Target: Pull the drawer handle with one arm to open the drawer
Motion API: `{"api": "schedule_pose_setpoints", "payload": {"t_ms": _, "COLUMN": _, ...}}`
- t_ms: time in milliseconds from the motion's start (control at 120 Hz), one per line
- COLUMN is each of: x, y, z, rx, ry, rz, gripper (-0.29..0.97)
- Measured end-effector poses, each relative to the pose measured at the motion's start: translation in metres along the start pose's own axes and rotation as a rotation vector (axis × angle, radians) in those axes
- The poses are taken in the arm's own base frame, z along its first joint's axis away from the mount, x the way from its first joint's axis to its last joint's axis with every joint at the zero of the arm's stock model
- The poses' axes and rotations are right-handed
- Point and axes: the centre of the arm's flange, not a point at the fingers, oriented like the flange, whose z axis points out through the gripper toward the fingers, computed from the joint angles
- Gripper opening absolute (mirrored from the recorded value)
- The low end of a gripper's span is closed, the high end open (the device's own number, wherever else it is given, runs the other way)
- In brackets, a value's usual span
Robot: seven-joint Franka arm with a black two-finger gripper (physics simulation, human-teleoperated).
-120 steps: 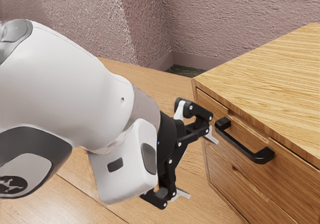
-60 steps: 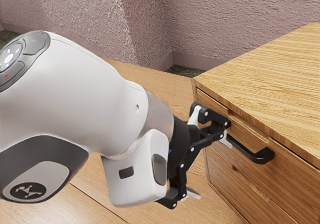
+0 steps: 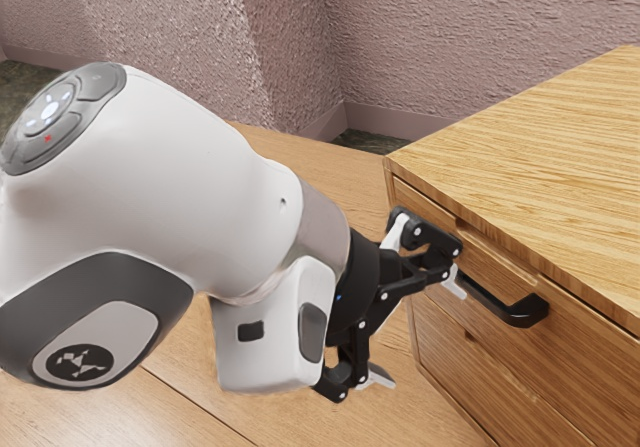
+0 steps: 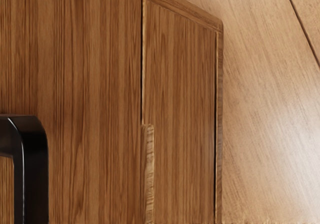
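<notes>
Black handle (image 3: pixel 505 307) now lies at my claw (image 3: pixel 416 331), which has moved in over the last second yet gapes released, so clenching comes before the drawer (image 3: pixel 490 257) can be pulled.

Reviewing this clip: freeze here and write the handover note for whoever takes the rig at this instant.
Gripper: open, fingers spread wide, nothing gripped. Its upper fingertip sits at the end of the black handle nearer the arm.
Drawer: front looks flush with the cabinet, not pulled out.
Done: hand brought up to the handle.
Left: get both fingers around the bar, close, pull outward.
</notes>
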Motion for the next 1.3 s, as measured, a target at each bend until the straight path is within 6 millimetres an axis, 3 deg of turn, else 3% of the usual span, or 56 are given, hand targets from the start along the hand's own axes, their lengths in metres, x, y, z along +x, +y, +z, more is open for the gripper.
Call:
{"api": "schedule_pose_setpoints", "payload": {"t_ms": 367, "x": -0.022, "y": -0.020, "z": 0.027, "rx": 0.001, "ry": -0.003, "rz": 0.012, "gripper": 0.68}}
{"api": "schedule_pose_setpoints", "payload": {"t_ms": 592, "x": -0.024, "y": -0.024, "z": 0.039, "rx": 0.009, "ry": -0.001, "rz": 0.019, "gripper": 0.68}}
{"api": "schedule_pose_setpoints", "payload": {"t_ms": 817, "x": -0.034, "y": -0.018, "z": 0.040, "rx": 0.031, "ry": -0.001, "rz": 0.005, "gripper": 0.68}}
{"api": "schedule_pose_setpoints", "payload": {"t_ms": 1300, "x": -0.033, "y": -0.018, "z": 0.048, "rx": 0.034, "ry": 0.003, "rz": -0.004, "gripper": 0.67}}
